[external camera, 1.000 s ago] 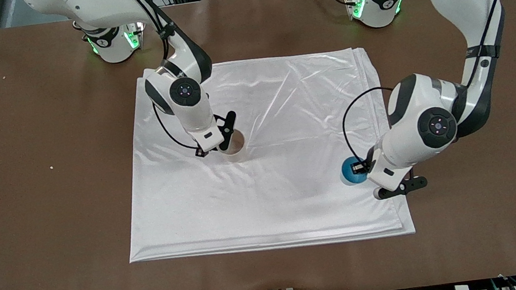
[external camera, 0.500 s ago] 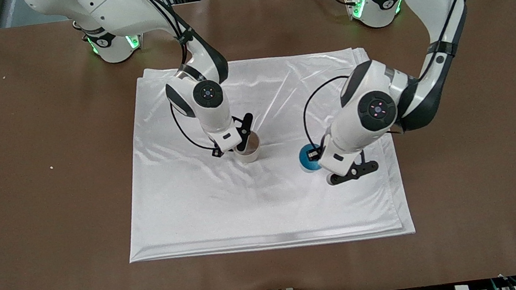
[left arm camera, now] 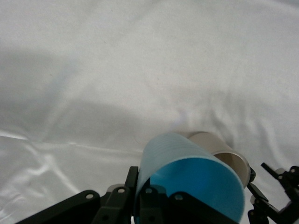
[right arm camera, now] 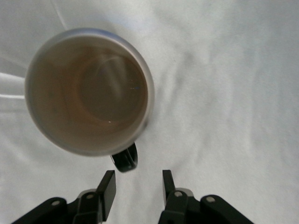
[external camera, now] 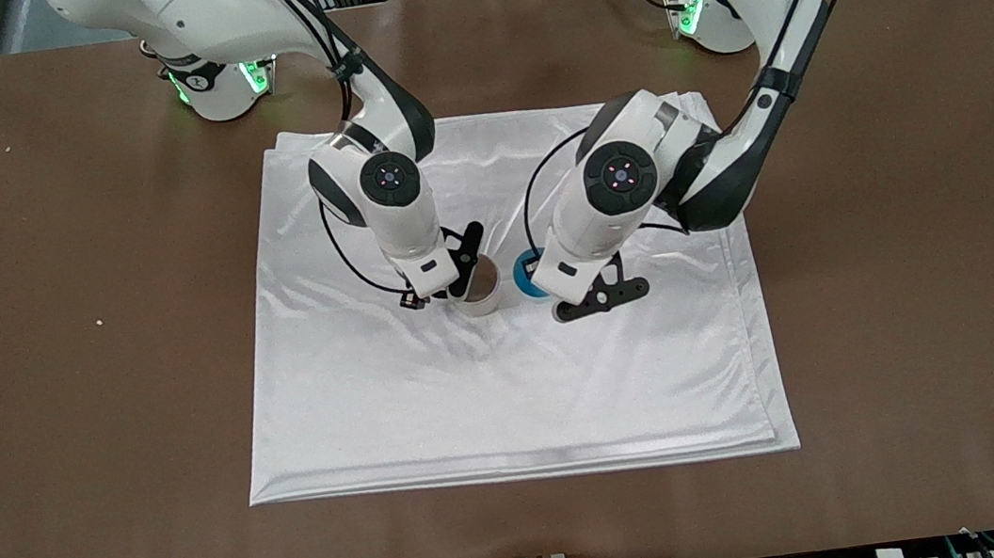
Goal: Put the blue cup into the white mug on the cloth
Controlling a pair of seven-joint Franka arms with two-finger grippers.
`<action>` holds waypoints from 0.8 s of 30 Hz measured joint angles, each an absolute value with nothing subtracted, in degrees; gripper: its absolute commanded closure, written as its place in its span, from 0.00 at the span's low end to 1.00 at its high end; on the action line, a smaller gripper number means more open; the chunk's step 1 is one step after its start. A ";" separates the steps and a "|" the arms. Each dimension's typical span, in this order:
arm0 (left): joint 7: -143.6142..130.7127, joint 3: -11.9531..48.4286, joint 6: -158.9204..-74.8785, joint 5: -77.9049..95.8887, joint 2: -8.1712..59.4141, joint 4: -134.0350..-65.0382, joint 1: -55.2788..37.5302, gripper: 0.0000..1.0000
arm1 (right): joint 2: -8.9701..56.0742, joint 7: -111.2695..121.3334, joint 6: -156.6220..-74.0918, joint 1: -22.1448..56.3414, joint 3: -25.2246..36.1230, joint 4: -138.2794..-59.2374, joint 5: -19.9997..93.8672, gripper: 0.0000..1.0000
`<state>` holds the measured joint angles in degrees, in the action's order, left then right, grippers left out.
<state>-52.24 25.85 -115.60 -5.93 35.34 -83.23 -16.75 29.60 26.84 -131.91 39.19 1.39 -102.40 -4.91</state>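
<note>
Blue cup [external camera: 527, 275] is clamped by its rim in the left gripper [external camera: 544, 275] and hangs just beside the mug [external camera: 479, 289], presumably staged for lowering in. Mug stands upright mid-cloth [external camera: 511, 391]; the right gripper [right arm camera: 135, 186], fingers parted and empty, sits at its black handle [right arm camera: 125, 160], apparently having let go.
</note>
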 measured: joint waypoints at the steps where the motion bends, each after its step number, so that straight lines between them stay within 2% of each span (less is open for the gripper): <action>1: -52.40 25.75 -115.60 -5.93 35.35 -83.28 -17.30 1.00 | 28.63 26.83 -130.83 38.84 1.43 -102.40 -4.91 0.30; 6: -52.84 24.91 -115.60 -5.93 35.42 -83.40 -19.82 1.00 | 23.67 26.83 -126.16 36.68 1.49 -102.92 -4.91 0.27; 11: -52.99 23.47 -115.77 -5.93 35.62 -83.42 -22.79 1.00 | 17.36 26.85 -124.89 34.11 1.50 -106.71 -4.92 0.21; 17: -53.10 20.88 -116.62 -5.93 36.02 -83.43 -26.80 1.00 | 9.35 26.85 -123.29 30.47 1.57 -111.75 -4.96 0.21; 24: -53.63 18.73 -120.88 -5.93 36.64 -83.45 -30.29 1.00 | 0.48 26.85 -116.54 26.17 1.72 -113.76 -5.28 0.20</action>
<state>-53.63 18.73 -120.88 -5.93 36.64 -83.45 -30.29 0.48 26.85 -116.54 26.17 1.72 -113.76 -5.28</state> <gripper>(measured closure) 0.956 0.203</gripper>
